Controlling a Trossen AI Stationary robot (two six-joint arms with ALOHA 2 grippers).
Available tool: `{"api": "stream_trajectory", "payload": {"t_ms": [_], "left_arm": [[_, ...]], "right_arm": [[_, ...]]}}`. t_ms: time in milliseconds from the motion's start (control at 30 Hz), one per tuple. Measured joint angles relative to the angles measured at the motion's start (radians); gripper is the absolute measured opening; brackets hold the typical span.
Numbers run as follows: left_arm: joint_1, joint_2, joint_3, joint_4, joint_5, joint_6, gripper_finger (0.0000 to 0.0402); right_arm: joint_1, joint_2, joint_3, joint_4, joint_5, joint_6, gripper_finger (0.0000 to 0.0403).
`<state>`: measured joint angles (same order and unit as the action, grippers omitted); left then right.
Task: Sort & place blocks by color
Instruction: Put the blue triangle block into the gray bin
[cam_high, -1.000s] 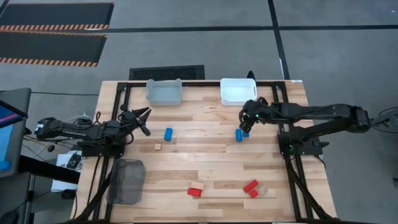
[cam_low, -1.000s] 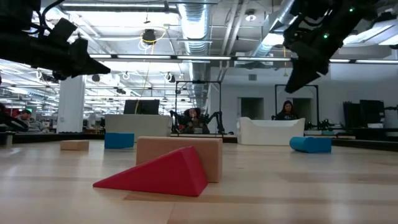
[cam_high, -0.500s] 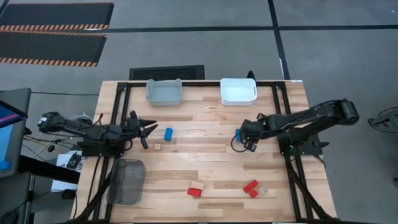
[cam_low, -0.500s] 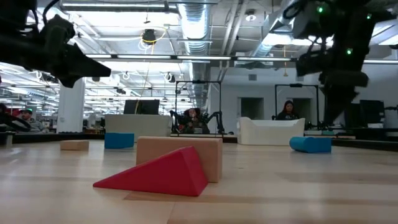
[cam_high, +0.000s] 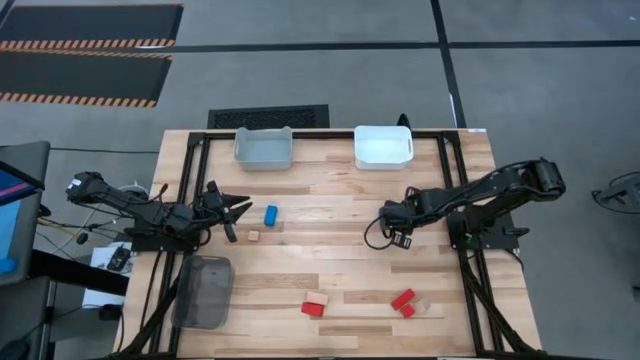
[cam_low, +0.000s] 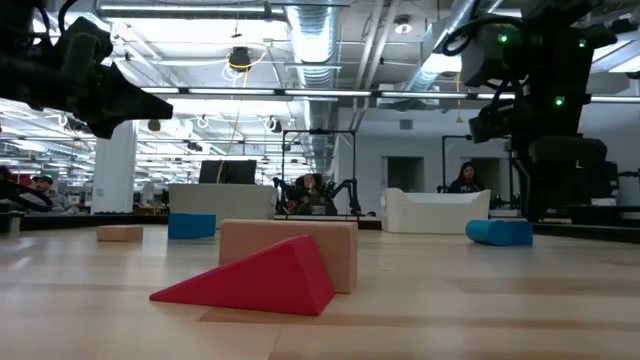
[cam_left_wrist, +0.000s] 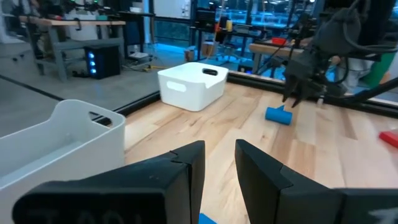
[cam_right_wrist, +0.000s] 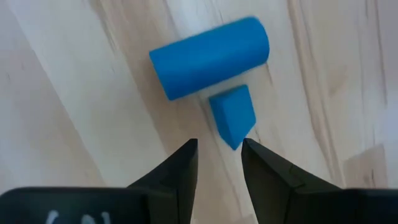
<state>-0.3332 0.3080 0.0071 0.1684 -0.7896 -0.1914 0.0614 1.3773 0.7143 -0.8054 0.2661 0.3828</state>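
1. The right gripper (cam_right_wrist: 216, 163) hangs low over the counter (cam_high: 330, 260), pointing down, near the right edge and toward the far side. Its fingers (cam_right_wrist: 180, 168) stand a little apart with nothing between them.
2. Just past those fingertips, in the right wrist view, lie a blue cylinder (cam_right_wrist: 209, 57) on its side and a small blue wedge (cam_right_wrist: 233, 114) just beside it; whether the two touch I cannot tell. From above, only a sliver of blue (cam_high: 382, 213) shows at the gripper's edge.
3. The left gripper (cam_high: 233, 210) reaches in from the left edge, about level with the counter. Its fingers (cam_left_wrist: 189, 168) are slightly apart and empty.
4. A blue block (cam_high: 270, 214) lies near the left gripper's tips, with a small tan block (cam_high: 253, 236) close by toward the near side.
5. Near the front edge, at the middle, a red wedge (cam_high: 312, 309) touches a tan block (cam_high: 320, 298); in the low view the wedge (cam_low: 255, 281) leans in front of it.
6. Toward the front right lie two red blocks (cam_high: 403, 300) and a pale block (cam_high: 422, 305) just beside them.
7. A grey bin (cam_high: 264, 149) and a white bin (cam_high: 384, 147) stand along the far edge. A dark mesh bin (cam_high: 203, 291) sits at the front left corner.
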Motion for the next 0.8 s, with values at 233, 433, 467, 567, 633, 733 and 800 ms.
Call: {"api": "stream_trajectory", "payload": {"t_ms": [233,433,467,567,633,733,800], "left_arm": [[0.000,0.000,0.000,-0.035,-0.007,-0.011,0.0079],[0.000,0.000,0.000,-0.053,-0.008,-0.032,0.0079],[0.000,0.000,0.000,-0.053,-0.008,-0.032,0.0079],[0.000,0.000,0.000,-0.053,-0.008,-0.036,0.0079],[0.000,0.000,0.000,-0.053,-0.008,-0.038,0.0079],[0.000,0.000,0.000,-0.052,-0.008,-0.038,0.0079],[0.000,0.000,0.000,-0.050,-0.008,-0.038,0.0079]], "right_arm": [[-0.053,0.000,0.000,0.017,0.001,-0.054,0.0144],[-0.070,0.012,0.000,0.052,-0.012,-0.075,0.0133],[-0.070,0.019,0.000,0.052,-0.019,-0.078,0.0131],[-0.068,0.019,-0.003,0.061,-0.032,-0.078,0.0124],[-0.067,0.018,-0.019,0.076,-0.033,-0.078,0.0120],[-0.067,0.016,-0.040,0.084,-0.033,-0.078,0.0115],[-0.067,0.017,-0.055,0.092,-0.033,-0.078,0.0111]]}}
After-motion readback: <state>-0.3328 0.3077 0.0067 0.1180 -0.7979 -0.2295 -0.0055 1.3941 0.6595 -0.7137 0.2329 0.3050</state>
